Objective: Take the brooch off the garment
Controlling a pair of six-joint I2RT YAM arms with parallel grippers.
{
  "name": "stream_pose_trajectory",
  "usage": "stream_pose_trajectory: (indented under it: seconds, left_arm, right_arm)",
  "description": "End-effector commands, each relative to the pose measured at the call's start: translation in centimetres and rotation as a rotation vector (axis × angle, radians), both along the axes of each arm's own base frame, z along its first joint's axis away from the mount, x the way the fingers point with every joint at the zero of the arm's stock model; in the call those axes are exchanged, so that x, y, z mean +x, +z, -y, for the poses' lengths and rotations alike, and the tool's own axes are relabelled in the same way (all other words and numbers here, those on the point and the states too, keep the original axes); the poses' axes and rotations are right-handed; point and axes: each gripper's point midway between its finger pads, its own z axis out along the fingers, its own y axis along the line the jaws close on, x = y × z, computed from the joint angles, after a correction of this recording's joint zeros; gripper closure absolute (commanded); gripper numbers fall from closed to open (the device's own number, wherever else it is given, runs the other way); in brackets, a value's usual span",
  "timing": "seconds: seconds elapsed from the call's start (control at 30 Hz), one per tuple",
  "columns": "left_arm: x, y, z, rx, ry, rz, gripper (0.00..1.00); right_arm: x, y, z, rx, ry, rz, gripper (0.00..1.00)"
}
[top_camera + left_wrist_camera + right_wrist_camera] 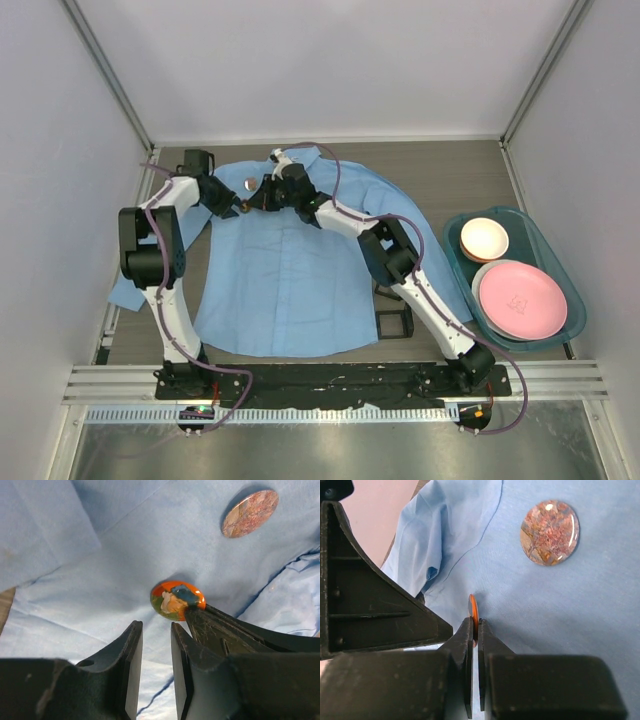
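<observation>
There's the garment (290,280), a light blue button-front shirt, spread flat and front-up, collar at the far end, sleeves out to both sides. Up by the collar, left of the button line, is the brooch (177,600): a glossy oval in orange, green and blue with a pale patch. It's tipped up on edge against the cloth, its rim pinched by the right gripper (474,630).

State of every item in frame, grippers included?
shirt: spread flat, front up
orange brooch: tilted up off shirt, rim pinched
marbled brooch: flat on shirt, untouched
right gripper: shut on orange brooch
left gripper: open, empty
pink plate: empty, in tray
bowl: upright, empty, in tray
</observation>
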Motion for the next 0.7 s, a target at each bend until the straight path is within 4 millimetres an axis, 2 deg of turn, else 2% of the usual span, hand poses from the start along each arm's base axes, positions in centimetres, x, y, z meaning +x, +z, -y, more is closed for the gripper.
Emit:
stream_pose_trajectory:
  seconds: [0.0, 0.07, 0.1, 0.2, 0.23, 0.3, 0.37, 0.43, 0.47, 0.5, 0.67]
  left_arm:
    - [1.4, 4.1, 0.1, -0.054, 0.097, 0.123, 0.66]
    - [1.2, 4.8, 0.0, -0.064, 0.132, 0.143, 0.64]
    - [0.8, 4.4, -0.1, -0.08, 0.172, 0.13, 0.63]
    - [1.0, 5.9, -0.3, -0.136, 0.268, 0.172, 0.58]
    - [0.7, 5.6, -0.5, -0.146, 0.291, 0.165, 0.56]
    - [1.0, 6.2, -0.3, -0.182, 0.331, 0.173, 0.52]
    - [0.7, 5.6, -0.3, -0.194, 0.357, 0.125, 0.5]
    - [1.2, 5.7, -0.4, -0.206, 0.397, 0.106, 0.51]
    - [0.8, 4.5, -0.5, -0.205, 0.413, 0.053, 0.51]
    - [1.5, 4.9, -0.5, -0.211, 0.411, 0.054, 0.51]
    - [2.4, 4.2, -0.4, -0.218, 0.414, -0.001, 0.51]
  right_arm:
    - [0.8, 6.2, 0.3, -0.057, -0.002, 0.211, 0.99]
    - [0.8, 6.3, 0.4, -0.079, 0.004, 0.241, 0.99]
    - [0.5, 6.3, 0.2, -0.101, 0.009, 0.256, 0.99]
    - [0.4, 5.8, 0.4, -0.194, 0.015, 0.327, 0.99]
    - [0.3, 5.9, 0.5, -0.221, 0.022, 0.359, 0.99]
    - [0.2, 5.5, 0.7, -0.251, 0.02, 0.369, 0.99]
    - [-0.1, 5.3, 0.7, -0.27, 0.028, 0.385, 0.99]
    - [-0.4, 5.3, 0.5, -0.276, 0.039, 0.393, 0.99]
    - [-0.5, 5.2, 0.5, -0.286, 0.043, 0.403, 0.99]
    - [-0.7, 5.2, 0.3, -0.287, 0.047, 0.406, 0.99]
    - [-1.0, 5.2, 0.2, -0.289, 0.058, 0.413, 0.99]
